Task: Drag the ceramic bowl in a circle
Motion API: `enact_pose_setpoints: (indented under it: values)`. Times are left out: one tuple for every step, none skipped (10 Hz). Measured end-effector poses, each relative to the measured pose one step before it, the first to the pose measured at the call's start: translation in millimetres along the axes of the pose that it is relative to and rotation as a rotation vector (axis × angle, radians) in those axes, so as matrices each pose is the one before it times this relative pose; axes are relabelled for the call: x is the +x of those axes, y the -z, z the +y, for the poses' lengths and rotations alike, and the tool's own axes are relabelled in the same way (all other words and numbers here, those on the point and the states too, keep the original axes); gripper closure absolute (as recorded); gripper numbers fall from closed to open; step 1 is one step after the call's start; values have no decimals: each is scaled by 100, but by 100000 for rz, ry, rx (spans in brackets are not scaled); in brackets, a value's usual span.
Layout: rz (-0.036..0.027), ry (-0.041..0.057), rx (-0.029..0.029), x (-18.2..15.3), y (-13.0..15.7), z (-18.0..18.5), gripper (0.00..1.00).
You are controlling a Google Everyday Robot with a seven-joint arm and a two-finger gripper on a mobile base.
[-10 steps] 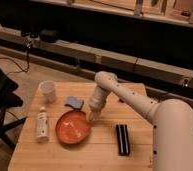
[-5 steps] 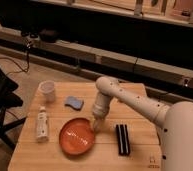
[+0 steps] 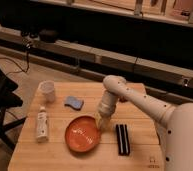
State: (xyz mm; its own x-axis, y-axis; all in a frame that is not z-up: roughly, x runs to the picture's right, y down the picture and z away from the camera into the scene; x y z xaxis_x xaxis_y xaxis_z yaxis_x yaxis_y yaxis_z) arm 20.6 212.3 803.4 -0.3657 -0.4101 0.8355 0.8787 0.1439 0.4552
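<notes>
Camera view: looks down from above and in front onto a wooden table (image 3: 50, 155), with dark shelving behind it
Ceramic bowl: the ceramic bowl (image 3: 82, 133) is a wide, shallow, glossy orange-red dish sitting near the front middle of the table, the largest dish in sight
Gripper: the gripper (image 3: 102, 123) slants down at the bowl's right rim, at the end of a white arm (image 3: 140, 100) that reaches in from the right
Fingers: they seem to sit on or over the rim, but I cannot tell whether they are apart or pressed together
What has just changed: one second ago the bowl lay further back and to the left, close to the blue object; half a second ago it had slid forward and right; now it sits further right still, but no nearer the table's front edge, and the wrist has travelled with it
Meaning for the task: the bowl's path bends forward and to the right, which I judge to be an early arc of the circle, with most of the loop still to trace
White cup: a small white cup (image 3: 47, 90) stands at the back left, well apart from the bowl
Blue object: a small blue object (image 3: 73, 103) lies behind the bowl, near but not touching
Bottle: a pale bottle (image 3: 41, 125) lies left of the bowl, just beside it
Black item: a flat black item (image 3: 122, 138) lies right of the bowl, close to the gripper
Risk: continuing the arc could nudge the bottle or the black item
</notes>
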Motion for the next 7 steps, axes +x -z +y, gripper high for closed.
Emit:
enact_pose_setpoints:
  values:
    - [-167,33,129,580,-176,-798,100]
    - [-131,-339,42,176,266,147,100]
    - [-412,872,228,-62,400,751,100]
    - [-284,421,361,-222,380,967,100]
    - [-67,2,170,-122,242,526,100]
    - [-286,272,222,59,-40,-173,100]
    - [-224,564,637,672,-71,-801,100]
